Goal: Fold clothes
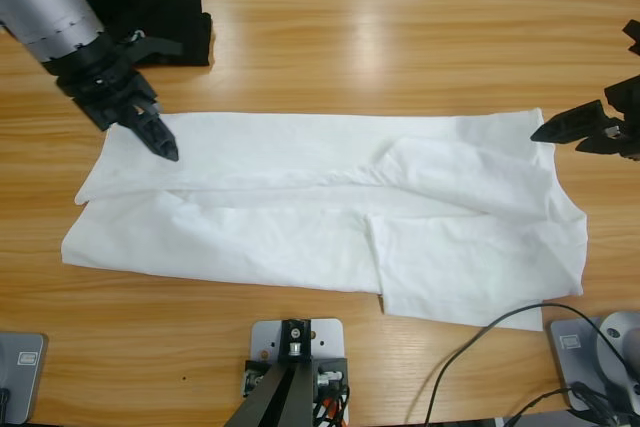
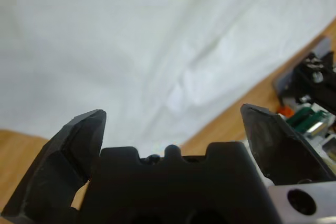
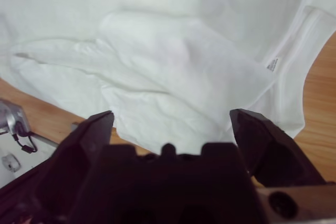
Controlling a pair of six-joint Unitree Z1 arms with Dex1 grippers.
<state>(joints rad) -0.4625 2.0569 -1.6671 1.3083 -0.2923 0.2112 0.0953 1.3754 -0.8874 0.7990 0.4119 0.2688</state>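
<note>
- Lying across the middle of the wooden desk (image 1: 400, 37) in the high view is a white T-shirt (image 1: 300, 227), spread as a long band from left to right, partly folded lengthwise with a crease running along its middle.
- At its right end a flap of fabric overlaps the lower layer, and the lower right corner hangs nearer the bottom of the frame.
- In the upper left of the high view, the left claw (image 1: 160, 139) points down onto the shirt's upper left corner. The left wrist view shows its jaws spread apart with white cloth filling the frame beyond them, nothing pinched between them.
- At the right edge of the high view, the right claw (image 1: 575, 132) hovers just beside the shirt's upper right corner. The right wrist view shows its jaws spread wide above the shirt, holding nothing.
- A small label (image 3: 272, 64) shows on the fabric at the right of the right wrist view.
- A folded black garment (image 1: 165, 22) lies on the desk in the upper left, behind the left arm and apart from the shirt.
</note>
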